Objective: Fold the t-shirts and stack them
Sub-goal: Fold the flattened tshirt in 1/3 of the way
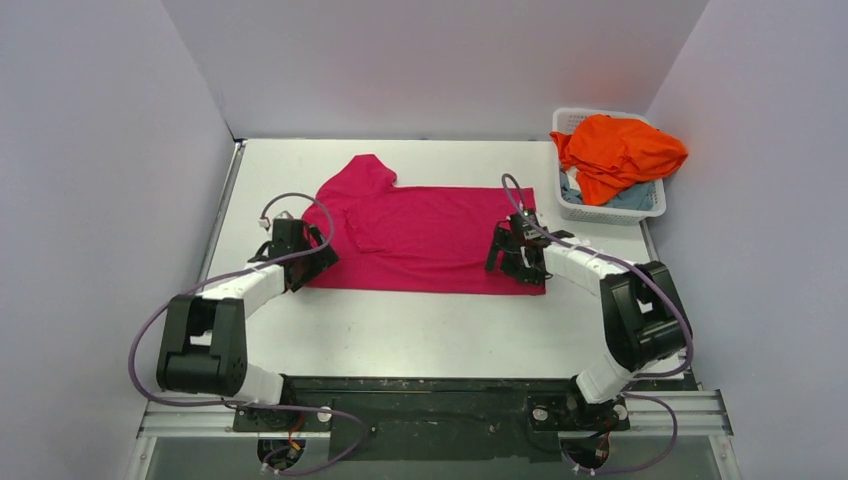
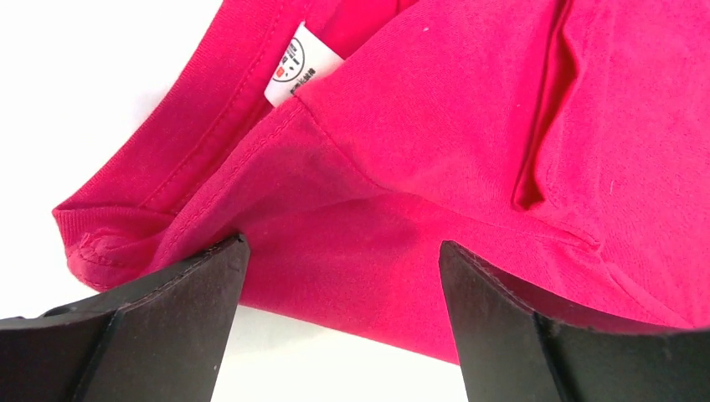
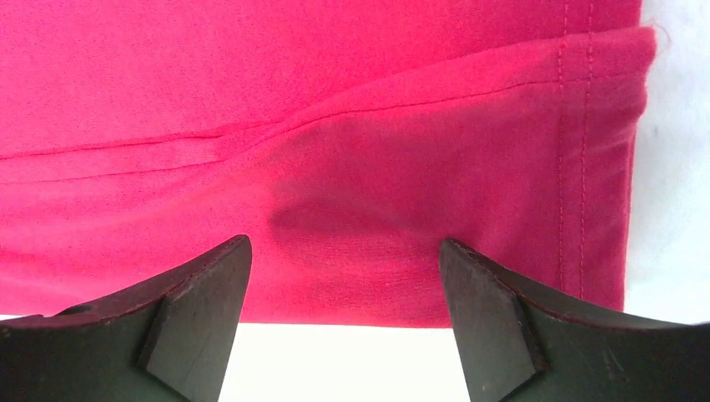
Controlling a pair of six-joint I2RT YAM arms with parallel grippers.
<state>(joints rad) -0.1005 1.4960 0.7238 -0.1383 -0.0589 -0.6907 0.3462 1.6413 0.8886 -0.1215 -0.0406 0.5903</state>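
Spread and empty, the left end effector (image 1: 312,262) and right end effector (image 1: 506,256) bracket opposite ends of the magenta t-shirt (image 1: 430,235), which lies left-to-right mid-frame.

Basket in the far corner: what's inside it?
An orange shirt fills the basket, spilling over its rim. A blue-grey cloth peeks out beneath it at the near side. Anything deeper is covered by the orange shirt.

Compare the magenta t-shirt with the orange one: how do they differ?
The magenta t-shirt lies spread flat on the table; the orange t-shirt sits crumpled in the white basket, atop a blue-grey garment. Magenta is mid-table; orange at the far right corner. Both are plain cloth.
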